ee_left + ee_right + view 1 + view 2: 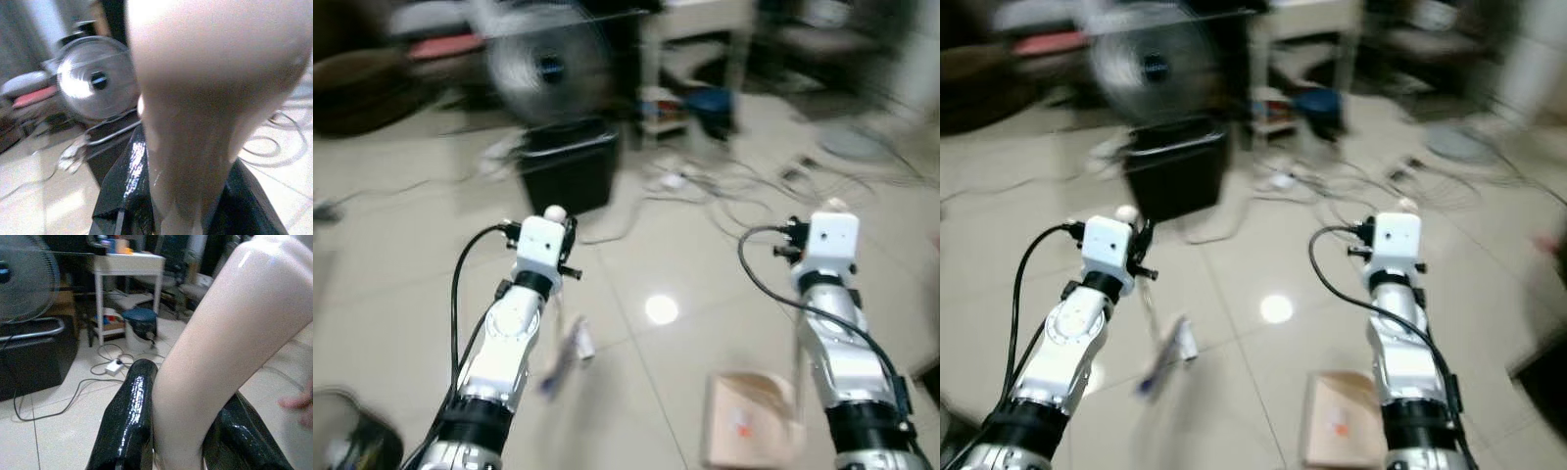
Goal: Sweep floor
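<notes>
Cream broom handle [205,98] upright; beige dustpan [749,421] low over tiled floor [636,245]

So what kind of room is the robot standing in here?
Probably a lived-in home room: a pale tiled floor, a standing fan, a white side table and loose cables trailing across the tiles.

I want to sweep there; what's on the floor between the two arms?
Shiny tile with a light reflection, plus the broom head and the dustpan, seen in the left eye view.

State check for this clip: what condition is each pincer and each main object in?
Left pincer: shut on cream broom handle.
Right pincer: shut on cream dustpan handle.
Beige dustpan: held low by the floor.
Black bin: upright.
Round fan: standing; spinning unclear.
</notes>
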You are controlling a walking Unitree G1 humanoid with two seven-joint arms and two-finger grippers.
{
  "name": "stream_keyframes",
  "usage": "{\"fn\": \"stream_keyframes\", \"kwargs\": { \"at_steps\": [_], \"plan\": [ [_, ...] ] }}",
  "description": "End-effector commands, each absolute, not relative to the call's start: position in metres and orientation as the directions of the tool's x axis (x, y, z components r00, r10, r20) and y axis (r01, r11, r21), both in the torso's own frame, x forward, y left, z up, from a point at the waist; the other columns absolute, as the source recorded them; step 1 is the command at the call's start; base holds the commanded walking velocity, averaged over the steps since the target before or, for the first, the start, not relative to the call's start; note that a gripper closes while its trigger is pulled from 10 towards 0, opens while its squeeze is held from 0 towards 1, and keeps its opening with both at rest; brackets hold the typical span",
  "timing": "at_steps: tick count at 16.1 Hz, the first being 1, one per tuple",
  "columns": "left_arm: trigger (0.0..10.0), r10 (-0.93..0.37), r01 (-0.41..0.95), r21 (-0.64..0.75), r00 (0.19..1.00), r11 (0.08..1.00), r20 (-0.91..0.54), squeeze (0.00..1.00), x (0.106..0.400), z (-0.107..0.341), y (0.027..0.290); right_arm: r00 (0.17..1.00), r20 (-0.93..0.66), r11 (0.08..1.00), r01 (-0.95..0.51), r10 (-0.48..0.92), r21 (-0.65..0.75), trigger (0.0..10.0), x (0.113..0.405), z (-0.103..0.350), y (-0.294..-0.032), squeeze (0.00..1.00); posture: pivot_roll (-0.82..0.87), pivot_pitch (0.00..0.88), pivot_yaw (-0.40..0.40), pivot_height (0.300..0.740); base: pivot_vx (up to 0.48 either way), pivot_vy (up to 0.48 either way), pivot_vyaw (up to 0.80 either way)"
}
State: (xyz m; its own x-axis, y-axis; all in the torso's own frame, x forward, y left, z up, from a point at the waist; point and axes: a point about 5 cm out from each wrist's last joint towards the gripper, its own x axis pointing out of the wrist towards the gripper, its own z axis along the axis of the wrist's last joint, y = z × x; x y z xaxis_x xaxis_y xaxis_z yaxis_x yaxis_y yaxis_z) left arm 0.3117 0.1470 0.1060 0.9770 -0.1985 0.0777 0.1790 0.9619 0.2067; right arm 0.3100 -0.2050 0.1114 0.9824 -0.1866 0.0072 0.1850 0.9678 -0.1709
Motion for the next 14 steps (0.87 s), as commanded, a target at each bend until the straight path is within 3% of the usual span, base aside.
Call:
{"fn": "stream_keyframes", "kwargs": {
  "at_steps": [1,14],
  "plan": [
    [10.0,-0.17,0.139,0.237,0.979,0.962,0.114,0.0,0.3136,0.1144,0.1582,0.985,0.08,0.977,0.166,-0.156,-0.136,10.0,0.3153,0.1254,-0.1925,0.0,-0.08,0.001,0.024,0.74,0.39,0.0,0.0],
    [10.0,-0.16,0.132,0.224,0.981,0.966,0.107,0.0,0.3161,0.1135,0.1583,0.982,0.091,0.977,0.178,-0.168,-0.117,10.0,0.3149,0.1243,-0.1952,0.0,-0.08,0.012,0.029,0.74,0.391,0.0,0.0]
  ]
}}
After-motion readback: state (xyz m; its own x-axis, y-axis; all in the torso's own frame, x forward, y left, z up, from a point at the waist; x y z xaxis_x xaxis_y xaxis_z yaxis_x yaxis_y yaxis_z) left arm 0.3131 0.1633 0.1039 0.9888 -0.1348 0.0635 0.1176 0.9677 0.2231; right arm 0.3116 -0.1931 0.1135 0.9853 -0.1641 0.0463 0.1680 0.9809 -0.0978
